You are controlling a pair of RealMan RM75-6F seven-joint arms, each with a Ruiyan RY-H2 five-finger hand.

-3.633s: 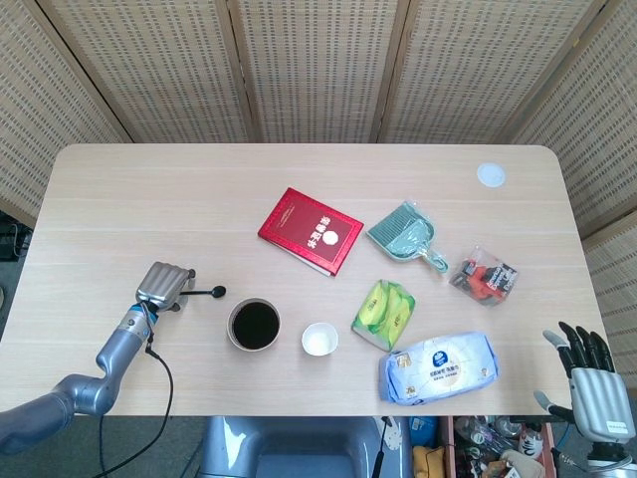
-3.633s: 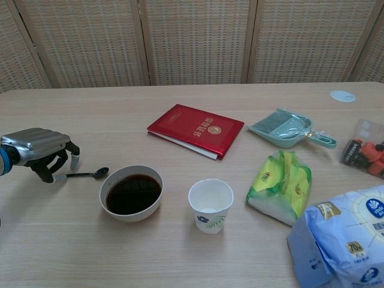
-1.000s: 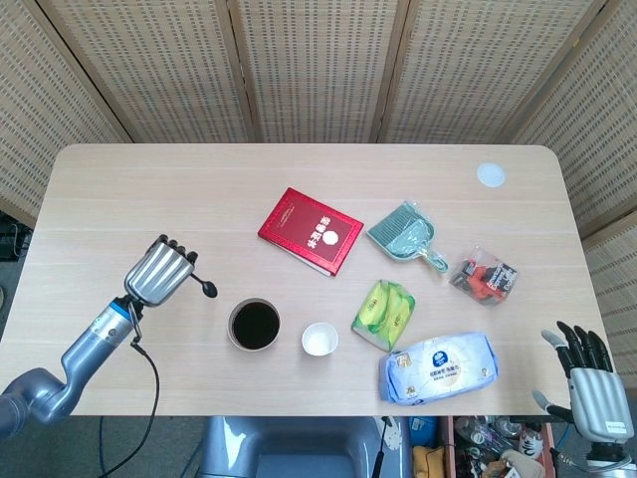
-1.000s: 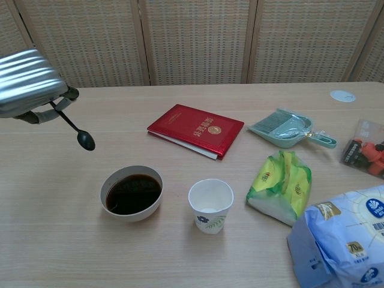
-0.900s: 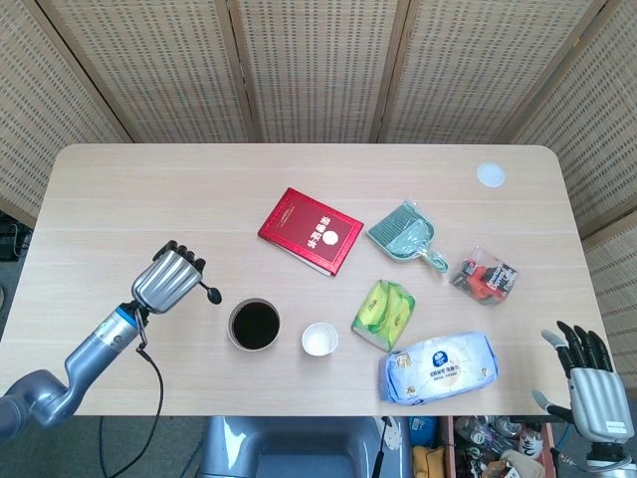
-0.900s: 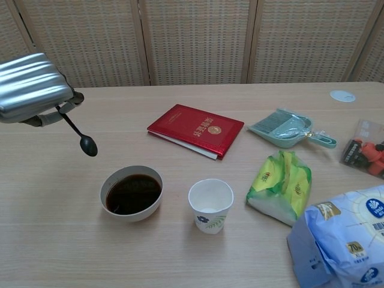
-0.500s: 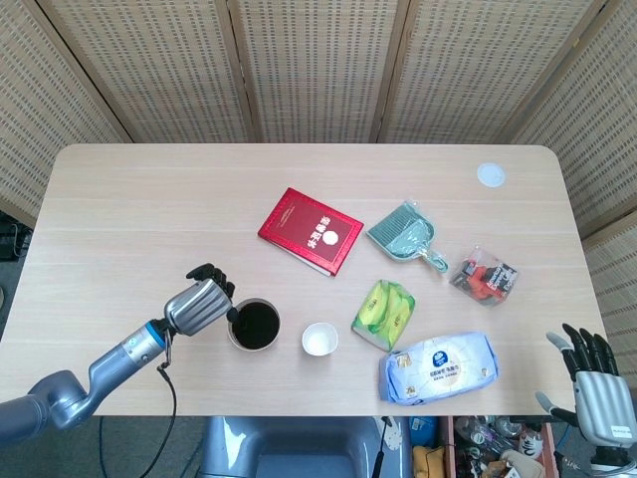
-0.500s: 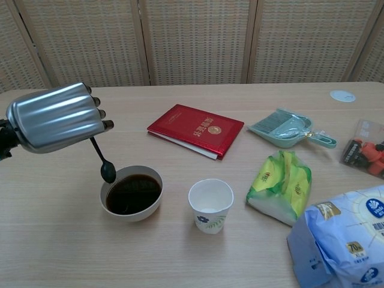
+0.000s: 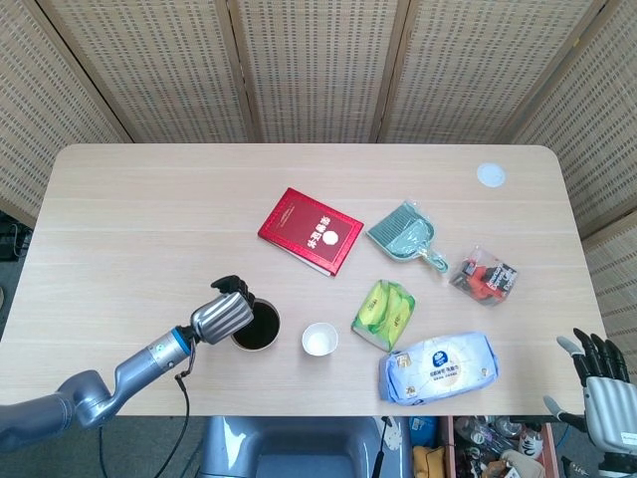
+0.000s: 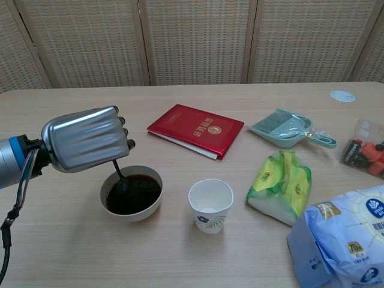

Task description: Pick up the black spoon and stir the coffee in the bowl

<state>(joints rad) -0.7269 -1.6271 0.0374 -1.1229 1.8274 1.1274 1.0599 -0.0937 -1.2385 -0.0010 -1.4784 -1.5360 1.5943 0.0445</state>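
Observation:
My left hand (image 10: 87, 139) (image 9: 225, 314) hovers over the left rim of the white bowl (image 10: 153, 204) (image 9: 271, 339) of dark coffee (image 10: 135, 195). It grips the black spoon (image 10: 118, 172), whose thin handle slants down from under the fingers. The spoon's tip is dipped in the coffee near the bowl's left side. In the head view the hand hides the spoon. My right hand (image 9: 603, 388) hangs off the table's front right corner, fingers spread, holding nothing.
A white paper cup (image 10: 210, 205) stands just right of the bowl. A red book (image 10: 196, 129) lies behind it. Further right are a green snack bag (image 10: 281, 183), a teal dustpan (image 10: 288, 128), a blue-white wipes pack (image 10: 342, 240) and a red-black packet (image 10: 368, 150).
My left hand has carried the spoon up and right, from the table left of the bowl into the coffee. The right hand has sunk slightly lower in the head view.

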